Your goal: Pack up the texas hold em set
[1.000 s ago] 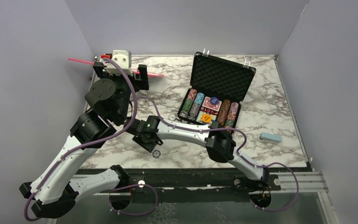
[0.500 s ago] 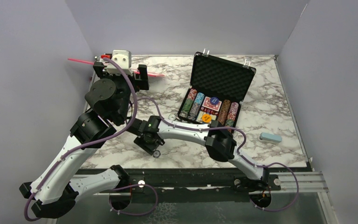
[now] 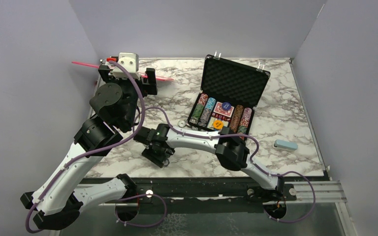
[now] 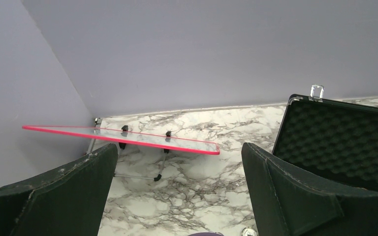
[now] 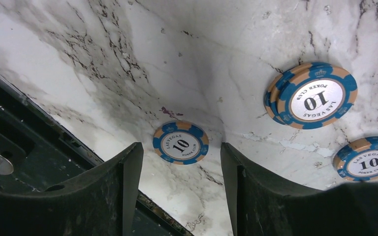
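My right gripper [image 3: 157, 156] was unclenched and empty, low over the table [image 3: 285, 113] near its front edge, a loose blue chip [image 5: 181, 143] lying flat at my 12 just past the fingertips [image 5: 130, 160], case [image 3: 234, 81] open at 2 o'clock, left arm [image 3: 103, 105] much farther off.

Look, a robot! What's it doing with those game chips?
It is tidying away a poker game. The right claw hovers open over a loose blue chip lying on the marble table, with a few more blue chips beside it. The black case sits open at the back, with rows of chips inside. The left claw is wide open and holds nothing, up by the back left corner.
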Controlling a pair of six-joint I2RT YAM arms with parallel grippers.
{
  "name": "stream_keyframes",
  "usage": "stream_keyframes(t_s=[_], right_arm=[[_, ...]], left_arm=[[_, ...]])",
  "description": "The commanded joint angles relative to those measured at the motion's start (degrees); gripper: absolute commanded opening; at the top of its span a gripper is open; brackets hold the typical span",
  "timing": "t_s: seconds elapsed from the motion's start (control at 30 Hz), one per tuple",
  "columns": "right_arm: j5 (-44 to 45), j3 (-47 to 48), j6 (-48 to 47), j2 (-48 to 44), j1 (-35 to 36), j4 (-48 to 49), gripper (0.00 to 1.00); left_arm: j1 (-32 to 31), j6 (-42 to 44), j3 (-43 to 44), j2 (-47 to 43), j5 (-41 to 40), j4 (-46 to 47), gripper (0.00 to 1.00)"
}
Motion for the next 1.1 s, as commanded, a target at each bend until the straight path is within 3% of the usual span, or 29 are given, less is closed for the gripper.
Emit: stream_keyframes(t_s=[0.0, 0.2, 0.5, 1.07], right_arm=[[-3.3, 1.68, -1.36, 1.27, 0.48, 0.34, 0.62], [-1.51, 1.93, -1.29, 2.9, 0.66, -0.94, 0.59], [2.34, 2.08, 0.92, 4.88, 0.72, -2.93, 0.41], [11.96, 9.7, 2.58, -1.22, -0.43, -2.82, 0.46]], left_arm=[[-0.03, 0.79, -0.3, -0.89, -0.29, 1.15, 0.99], [0.0, 1.16, -0.48, -1.04, -0.35, 1.25, 0.99], [-0.02, 1.31, -1.12, -1.28, -0.39, 1.46, 0.99], [-0.03, 0.72, -0.48, -1.29, -0.39, 1.57, 0.99]])
